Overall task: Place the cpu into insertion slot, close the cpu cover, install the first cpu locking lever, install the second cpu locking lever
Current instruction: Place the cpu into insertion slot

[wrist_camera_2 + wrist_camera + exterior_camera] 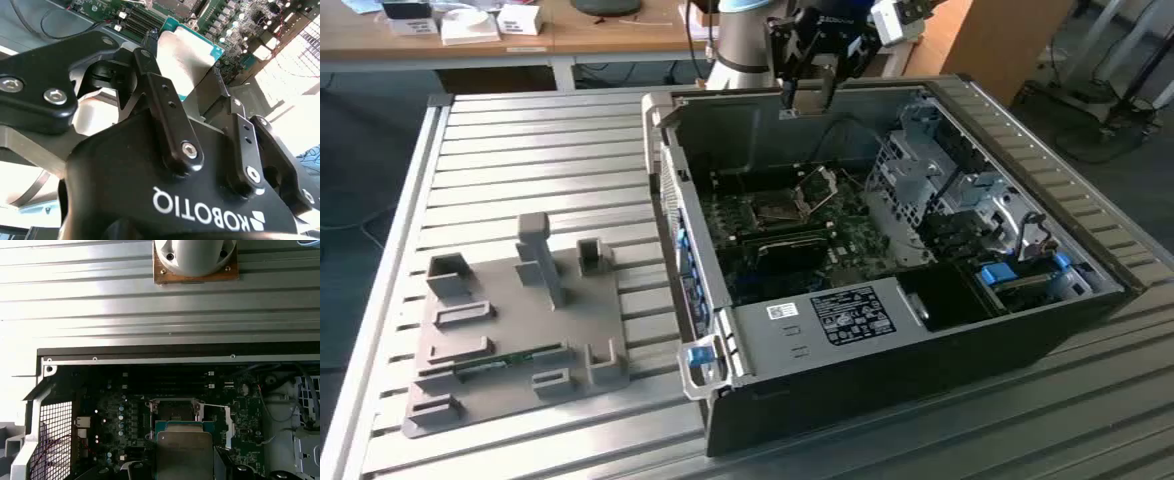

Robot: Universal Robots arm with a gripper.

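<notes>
My gripper (807,98) hangs above the back rim of the open computer case (881,390), shut on the cpu (187,60). The cpu is a flat chip with a silvery top and a teal edge, seen between the black fingers (165,95) in the second wrist view. In the first wrist view the cpu (185,452) floats just in front of the insertion slot (175,410), well above the green board. In the exterior view the insertion slot (778,207) lies uncovered mid-board, and the cpu cover (818,185) stands tilted up at its side toward the exterior view's right.
A grey drive cage (947,180) fills the case on the exterior view's right. A grey fixture plate (520,330) with upright holders lies on the slatted metal table (520,150) on the exterior view's left. The arm's base (195,255) stands behind the case.
</notes>
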